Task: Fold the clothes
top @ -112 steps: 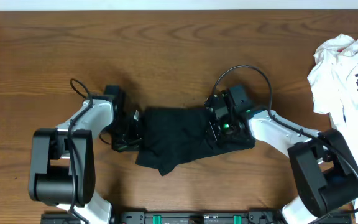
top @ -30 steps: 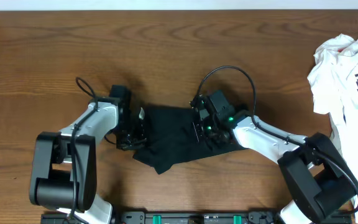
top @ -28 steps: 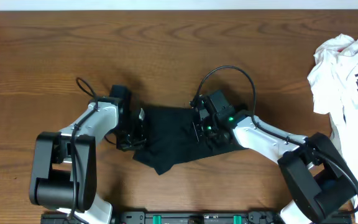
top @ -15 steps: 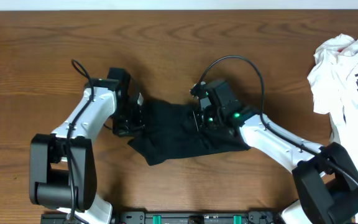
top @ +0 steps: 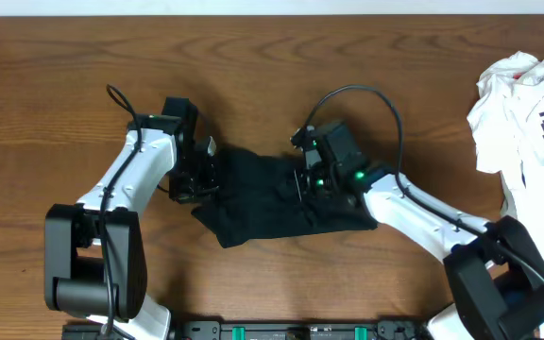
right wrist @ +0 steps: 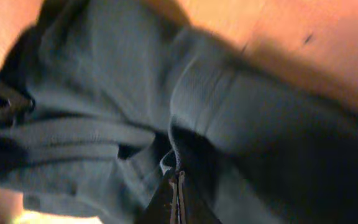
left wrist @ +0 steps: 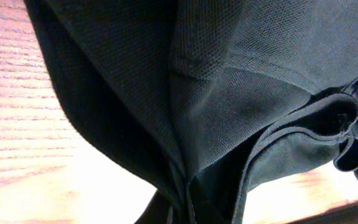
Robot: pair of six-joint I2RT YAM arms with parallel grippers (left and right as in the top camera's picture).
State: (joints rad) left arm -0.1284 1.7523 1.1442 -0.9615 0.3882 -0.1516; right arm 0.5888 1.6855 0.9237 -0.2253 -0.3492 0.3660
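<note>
Pinching a fold of cloth at the bottom edge of its wrist view, the right gripper had its fingers pressed flat together, with the black shirt bunching in ridges just beyond them. The left gripper was likewise closed tight on the shirt. In its own wrist view the fabric drew down to a point between the fingers, and taut creases spread away from that point.

From overhead, the shirt lay crumpled on the wooden table between the two arms. Its lowest corner pointed toward the robot's base, while its left edge was caught by the left gripper and its upper middle by the right gripper. The garment was a compact dark heap, not spread out, and whether any part was lifted off the wood could not be told. Farther off, at the table's right edge and well apart from the shirt, sat a rumpled white garment with black print.
</note>
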